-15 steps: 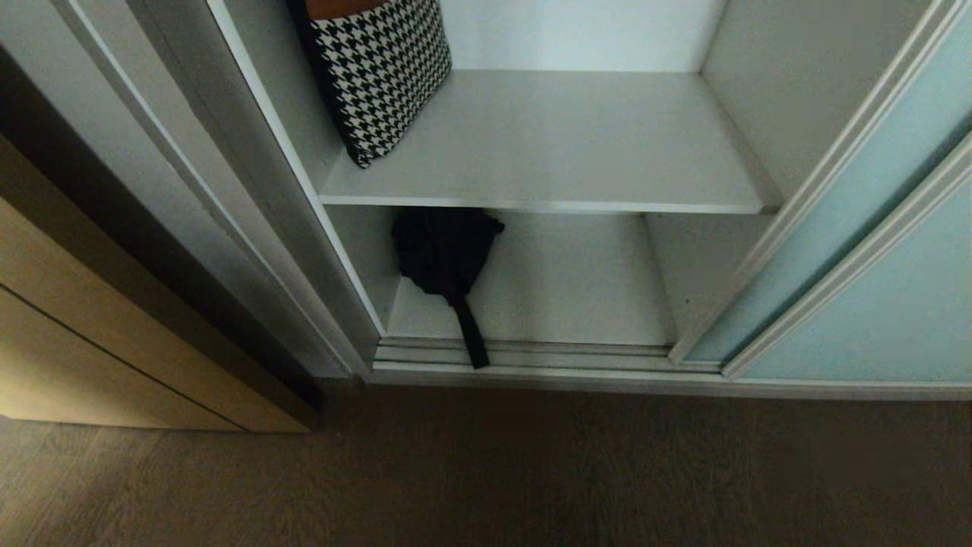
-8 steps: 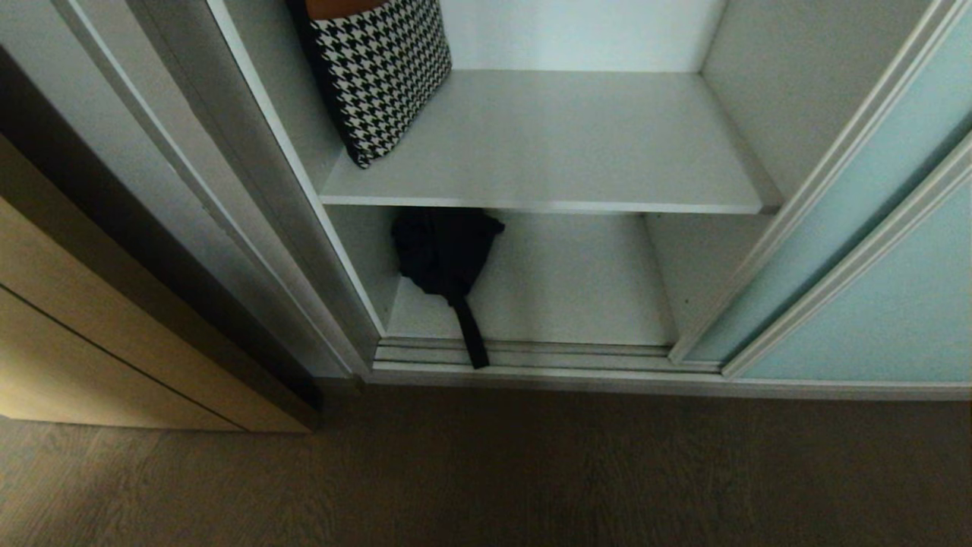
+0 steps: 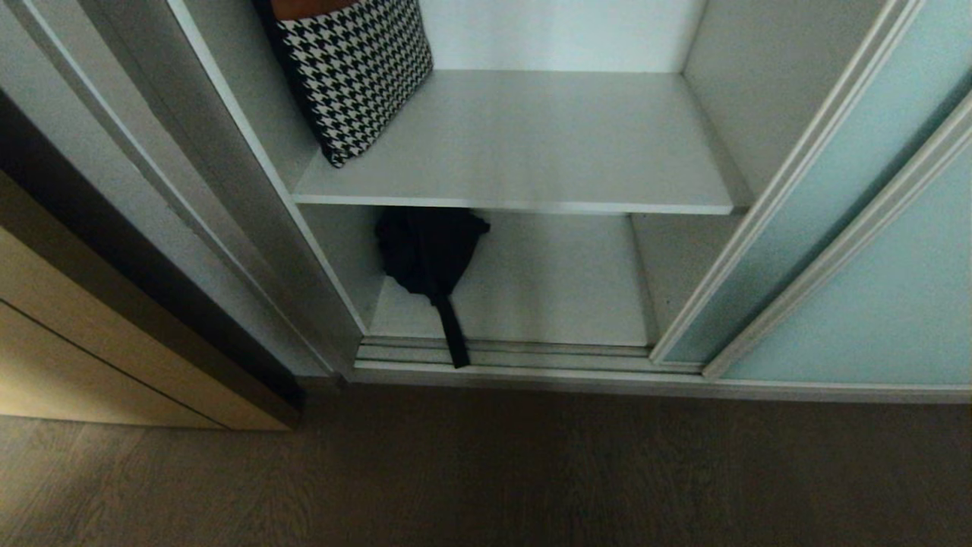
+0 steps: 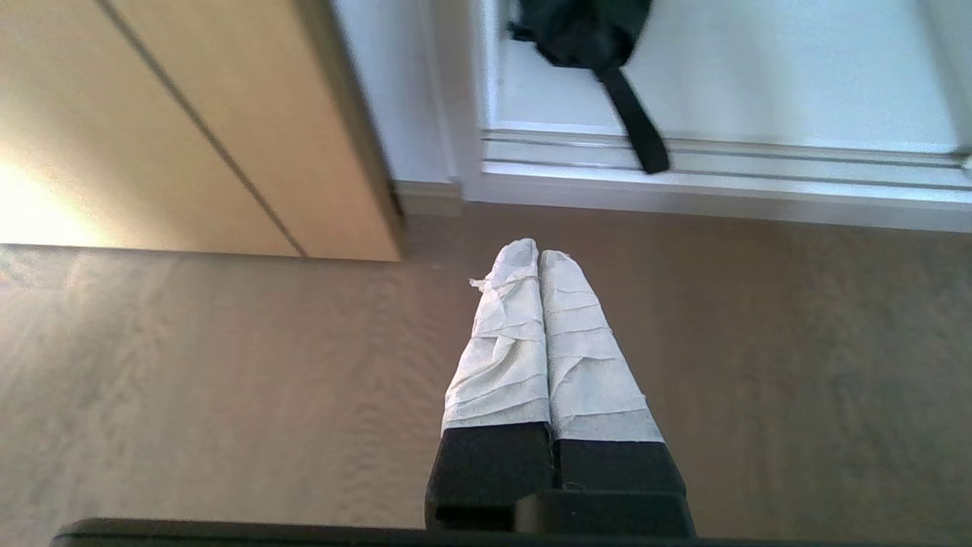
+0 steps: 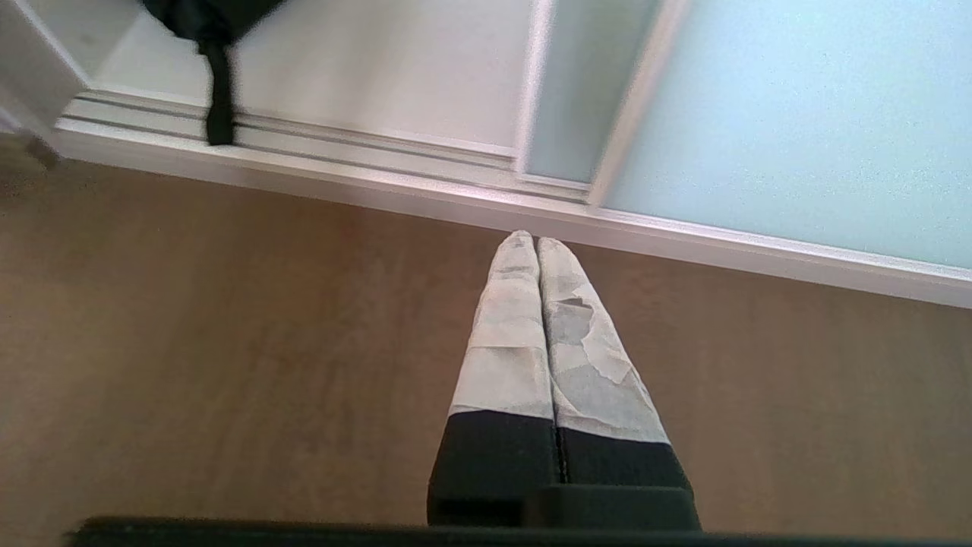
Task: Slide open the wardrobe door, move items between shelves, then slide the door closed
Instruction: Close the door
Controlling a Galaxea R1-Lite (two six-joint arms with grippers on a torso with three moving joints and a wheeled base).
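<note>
The sliding wardrobe door (image 3: pixel 767 228), frosted pale blue-green glass in a silver-white frame, stands slid to the right, leaving the wardrobe open. A houndstooth bag (image 3: pixel 353 72) with an orange-brown inside leans at the left of the upper shelf (image 3: pixel 531 144). A black fabric pouch bag (image 3: pixel 425 247) lies on the lower shelf (image 3: pixel 554 289); its strap (image 3: pixel 452 338) hangs over the floor track. My left gripper (image 4: pixel 538 257) is shut and empty above the floor, short of the track. My right gripper (image 5: pixel 535 241) is shut and empty, near the track by the door (image 5: pixel 790 114).
A tan wooden cabinet front (image 3: pixel 83 357) stands left of the wardrobe. The ribbed silver floor track (image 3: pixel 554 355) runs along the wardrobe's base. A second frosted panel (image 3: pixel 888 304) fills the right. Brown wood floor (image 3: pixel 486 471) lies before the wardrobe.
The whole head view has shifted a little to the left, so the camera has moved. The bags and the door keep their places.
</note>
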